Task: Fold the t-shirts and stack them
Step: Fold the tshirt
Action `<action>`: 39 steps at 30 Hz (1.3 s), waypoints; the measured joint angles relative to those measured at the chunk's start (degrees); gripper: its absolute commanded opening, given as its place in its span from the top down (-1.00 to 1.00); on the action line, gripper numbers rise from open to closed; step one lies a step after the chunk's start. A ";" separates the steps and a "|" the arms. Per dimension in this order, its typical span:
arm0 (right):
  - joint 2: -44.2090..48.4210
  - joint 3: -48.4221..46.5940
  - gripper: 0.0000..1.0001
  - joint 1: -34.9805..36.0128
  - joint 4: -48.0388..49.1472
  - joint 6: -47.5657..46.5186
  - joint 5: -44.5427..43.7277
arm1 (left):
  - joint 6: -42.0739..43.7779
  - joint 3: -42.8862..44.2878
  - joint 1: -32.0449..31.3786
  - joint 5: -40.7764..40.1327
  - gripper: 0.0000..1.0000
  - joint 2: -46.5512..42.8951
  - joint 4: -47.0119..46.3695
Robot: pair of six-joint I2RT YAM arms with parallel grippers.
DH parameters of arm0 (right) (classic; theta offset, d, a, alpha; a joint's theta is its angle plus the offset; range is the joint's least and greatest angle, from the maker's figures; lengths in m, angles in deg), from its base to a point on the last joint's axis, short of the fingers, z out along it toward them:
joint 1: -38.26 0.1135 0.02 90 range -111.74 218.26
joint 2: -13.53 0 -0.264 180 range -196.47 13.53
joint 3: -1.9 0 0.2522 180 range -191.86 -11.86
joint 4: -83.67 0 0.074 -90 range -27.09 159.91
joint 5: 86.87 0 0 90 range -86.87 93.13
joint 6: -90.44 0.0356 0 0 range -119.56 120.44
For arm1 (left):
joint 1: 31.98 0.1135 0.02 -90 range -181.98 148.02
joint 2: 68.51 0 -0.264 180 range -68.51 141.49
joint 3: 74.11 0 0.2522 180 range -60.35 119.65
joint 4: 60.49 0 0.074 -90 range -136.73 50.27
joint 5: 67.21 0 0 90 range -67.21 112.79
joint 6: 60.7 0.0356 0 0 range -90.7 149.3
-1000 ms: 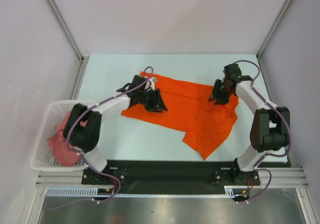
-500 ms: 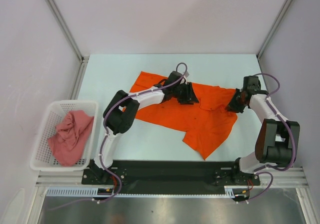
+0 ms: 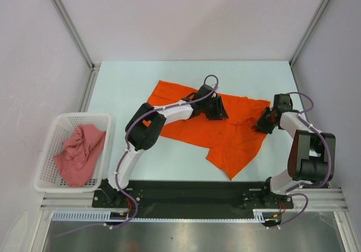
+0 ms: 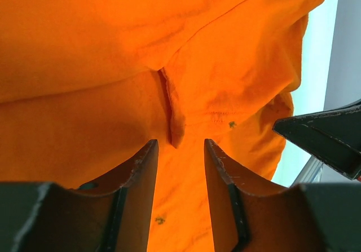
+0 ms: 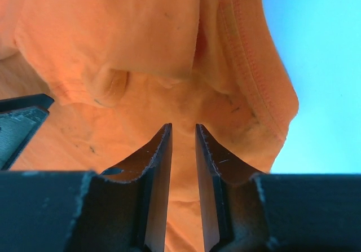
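Note:
The bright orange t-shirt lies spread and creased on the pale table. My left gripper hovers low over its upper middle. In the left wrist view my left gripper is open, and a raised fold of the orange t-shirt lies just ahead of the jaws. My right gripper is over the shirt's right sleeve. In the right wrist view my right gripper has its jaws narrowly apart, with the orange t-shirt showing flat through the gap. The salmon-pink t-shirt lies crumpled in the basket.
The white lattice basket stands at the table's left edge. Metal frame posts rise at the back corners. Bare table lies behind and to the left of the orange shirt. The other arm's tip shows in each wrist view.
My left gripper has moved right across the orange shirt, from its left edge to its upper middle. My right gripper has moved outward and nearer, to the right sleeve.

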 measured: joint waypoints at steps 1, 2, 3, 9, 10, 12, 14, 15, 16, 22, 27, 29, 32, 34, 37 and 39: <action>-0.28 0.20 0.45 -0.02 0.55 0.17 -0.02 | 0.02 0.35 -0.15 -0.04 0.16 0.35 0.15; -0.57 0.37 0.45 -0.04 1.18 0.42 -0.04 | 0.00 0.72 -0.31 -0.11 0.17 0.68 0.22; -0.83 0.50 0.45 -0.04 1.75 0.63 -0.04 | 0.00 1.03 -0.46 -0.22 0.17 0.96 0.24; -2.21 0.87 0.45 -0.04 4.94 1.46 -0.04 | -0.04 2.03 -1.16 -0.66 0.21 1.53 0.48; -2.58 0.87 0.44 -0.04 5.60 1.66 -0.04 | -0.04 2.21 -1.25 -0.68 0.23 1.60 0.55; -3.26 0.87 0.42 -0.04 6.47 1.95 -0.04 | -0.20 2.56 -1.36 -0.70 0.24 1.88 0.57; -4.04 0.87 0.41 -0.04 7.21 2.21 -0.04 | -0.42 2.80 -1.40 -0.72 0.28 2.25 0.59; -4.39 0.87 0.40 -0.04 7.52 2.36 -0.04 | -0.44 2.80 -1.40 -0.72 0.30 2.45 0.63; -4.61 0.87 0.39 -0.04 7.69 2.47 -0.04 | -0.44 2.82 -1.40 -0.72 0.33 2.64 0.66; -5.09 0.87 0.33 -0.04 8.76 2.84 -0.07 | -0.46 4.09 -1.40 -0.63 0.47 3.58 1.18; -5.20 0.87 0.31 -0.04 9.73 3.67 -0.09 | -0.39 5.16 -1.40 -0.66 0.61 4.15 2.49; -5.55 0.87 0.33 -0.04 10.21 3.87 -0.09 | -0.37 5.49 -1.40 -0.63 0.67 4.15 2.95; -6.05 0.87 0.38 -0.04 11.02 4.17 -0.09 | -0.35 6.16 -1.40 -0.63 0.74 4.15 3.50; -6.34 0.87 0.44 -0.04 11.41 4.52 -0.07 | -0.35 6.51 -1.40 -0.61 0.81 4.15 3.69; -6.69 0.85 0.55 -0.09 11.91 4.92 -0.04 | -0.33 7.06 -1.40 -0.59 0.90 4.17 4.28; -6.69 0.85 0.68 -0.09 11.98 4.96 -0.09 | -0.20 7.37 -1.40 -0.61 0.92 4.17 4.74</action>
